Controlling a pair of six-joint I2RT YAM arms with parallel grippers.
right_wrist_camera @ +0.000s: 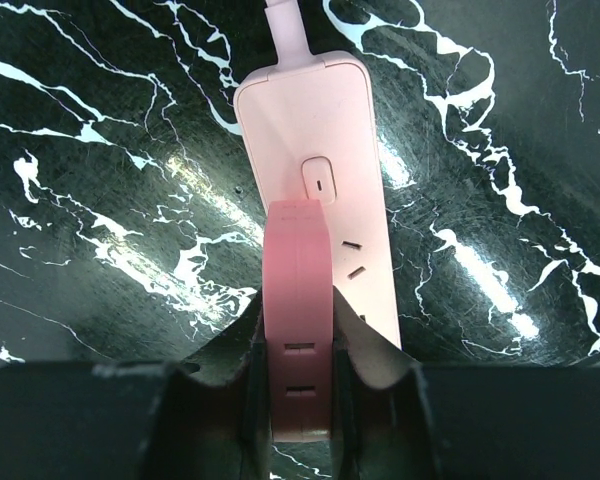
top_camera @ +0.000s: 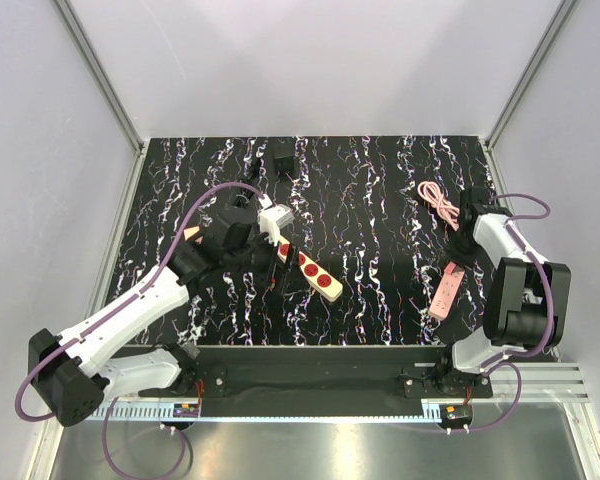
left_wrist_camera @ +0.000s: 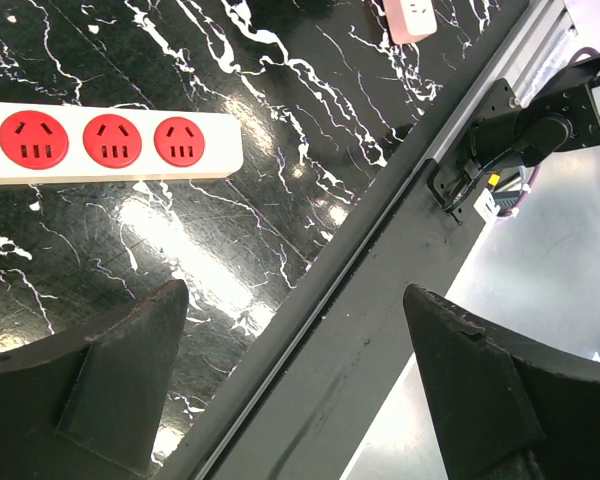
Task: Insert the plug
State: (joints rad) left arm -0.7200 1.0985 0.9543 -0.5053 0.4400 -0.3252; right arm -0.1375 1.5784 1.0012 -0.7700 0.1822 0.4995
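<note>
A small black box rests near the table's back edge, apart from both grippers. The cream strip [top_camera: 311, 270] with red sockets lies diagonally mid-table, and its end [left_wrist_camera: 110, 140] shows in the left wrist view. My left gripper [top_camera: 248, 240] hovers beside the strip's far half. It [left_wrist_camera: 300, 390] is open, with nothing between its fingers. My right gripper [right_wrist_camera: 298, 330] is shut on the plug, a narrow pink piece [right_wrist_camera: 298, 300] with two slots. That piece is held just over a pink power strip [right_wrist_camera: 320, 160]. From above, the right gripper [top_camera: 460, 248] is at the right side.
A coiled pink cable [top_camera: 438, 200] lies at the back right. The pink power strip [top_camera: 447, 290] lies near the right arm. A white block [top_camera: 275, 218] on my left gripper sits above the cream strip's far end. The black front rail [left_wrist_camera: 380, 300] runs along the near edge.
</note>
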